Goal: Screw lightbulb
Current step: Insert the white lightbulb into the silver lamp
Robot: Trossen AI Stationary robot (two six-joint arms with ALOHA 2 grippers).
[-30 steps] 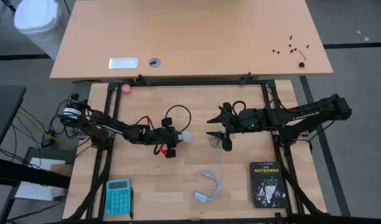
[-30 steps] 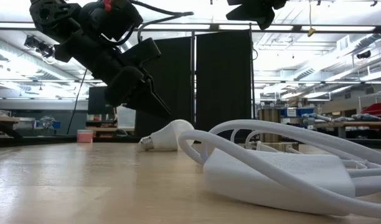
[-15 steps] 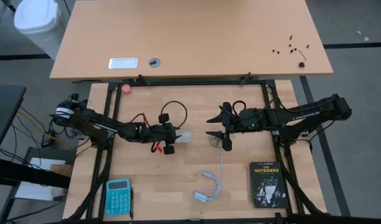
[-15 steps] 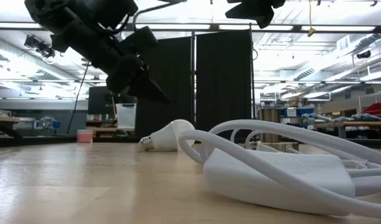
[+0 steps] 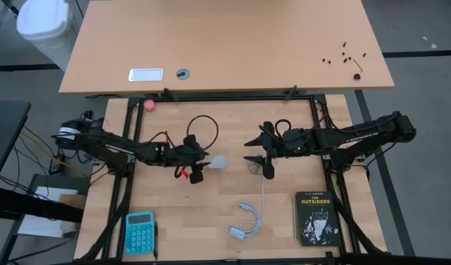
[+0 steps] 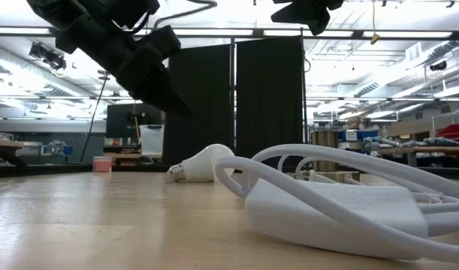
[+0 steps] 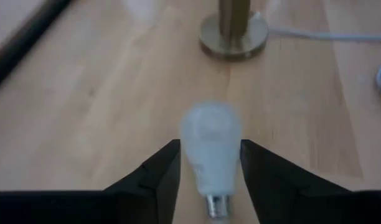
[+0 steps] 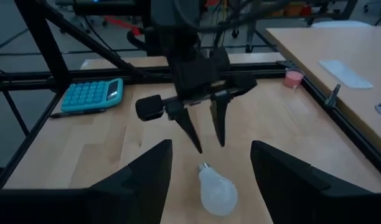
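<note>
The left gripper (image 8: 203,134) has lifted, fingers parted, off the one lightbulb (image 8: 218,188); right gripper (image 5: 269,168) open.

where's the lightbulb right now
The lightbulb lies on its side on the wooden table near the middle in the high view, just off the left claw, with the right claw on its other side.

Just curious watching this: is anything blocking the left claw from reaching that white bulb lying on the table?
Nothing visible. The left gripper hangs open just above the lightbulb, which lies bare on the table.
</note>
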